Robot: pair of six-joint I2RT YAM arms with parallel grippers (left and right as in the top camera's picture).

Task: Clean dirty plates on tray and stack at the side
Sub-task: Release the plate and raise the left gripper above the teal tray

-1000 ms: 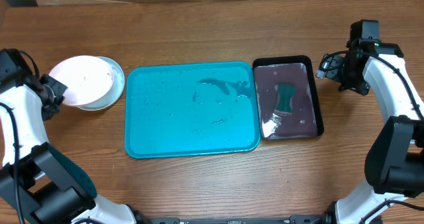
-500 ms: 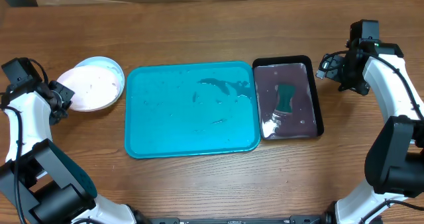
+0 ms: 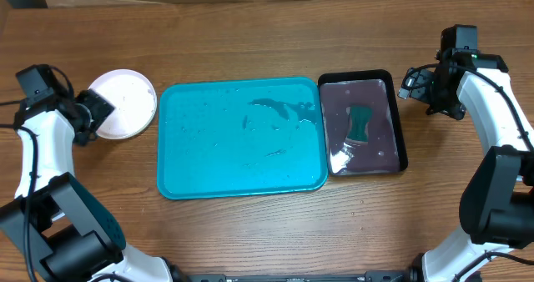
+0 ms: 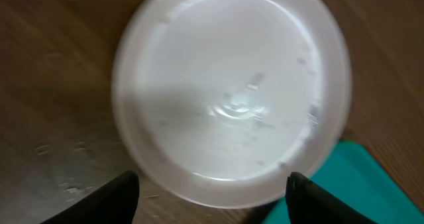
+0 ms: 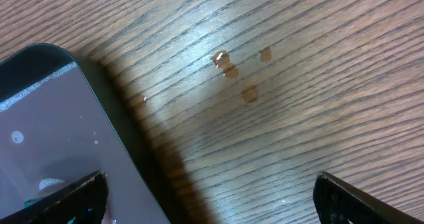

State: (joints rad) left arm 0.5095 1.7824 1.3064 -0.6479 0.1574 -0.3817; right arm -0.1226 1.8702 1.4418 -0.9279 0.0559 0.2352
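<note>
A white plate [image 3: 125, 103] lies flat on the table left of the tray, on top of another plate whose pale rim barely shows. In the left wrist view the white plate [image 4: 232, 91] fills the frame and has specks and drops on it. My left gripper [image 3: 97, 118] is at its left edge, open, its fingertips [image 4: 112, 199] standing either side of the near rim without touching it. The turquoise tray [image 3: 209, 161] holds no plates, only dark teal smears [image 3: 284, 108]. My right gripper [image 3: 414, 85] hangs open over bare wood right of the black tray, holding nothing.
A glossy black tray [image 3: 398, 115] with a green sponge [image 3: 359, 123] sits against the turquoise tray's right side; its corner [image 5: 46, 111] shows in the right wrist view. A corner of the turquoise tray [image 4: 377, 184] lies close to the plate.
My left gripper has opened and let go of the white plate, which went from tilted to lying flat on the stack. The left arm swung toward the turquoise tray. The right arm stayed still.
</note>
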